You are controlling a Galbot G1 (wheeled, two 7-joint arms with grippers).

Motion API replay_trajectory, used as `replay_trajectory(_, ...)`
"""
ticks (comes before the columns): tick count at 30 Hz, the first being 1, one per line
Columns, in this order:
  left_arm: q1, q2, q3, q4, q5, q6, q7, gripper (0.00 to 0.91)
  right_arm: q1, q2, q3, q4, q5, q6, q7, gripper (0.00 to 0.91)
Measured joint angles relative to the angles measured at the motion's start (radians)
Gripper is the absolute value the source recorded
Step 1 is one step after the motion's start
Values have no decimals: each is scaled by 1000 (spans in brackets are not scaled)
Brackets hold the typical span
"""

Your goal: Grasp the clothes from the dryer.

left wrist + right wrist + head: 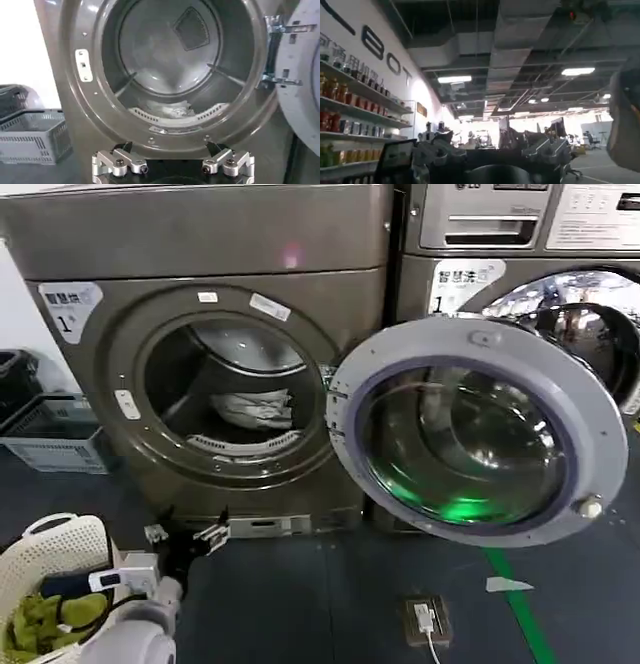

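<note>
Dryer: standing with its round door swinging wide to the robot's right.
Clothes: lying as a small whitish bundle low inside the drum, just behind the rim.
Left gripper: hovering low before the dryer's base, fingers spreading apart, grasping nothing.
Right gripper: pointing toward a room with shelves; fingers spread apart.
Basket: sitting at the robot's left, holding yellow-green cloth.

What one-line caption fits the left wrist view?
Open left gripper faces the dryer, clothes lying inside the drum.
</note>
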Motion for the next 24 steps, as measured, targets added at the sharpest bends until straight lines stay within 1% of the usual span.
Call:
replay_trajectory(8,0,-8,7,7,7,0,0,907,-4,2,4,-3,3,2,0,907)
replay_trajectory(24,8,-1,1,-5,24,0,0,907,-11,10,10,3,7,2,1,907)
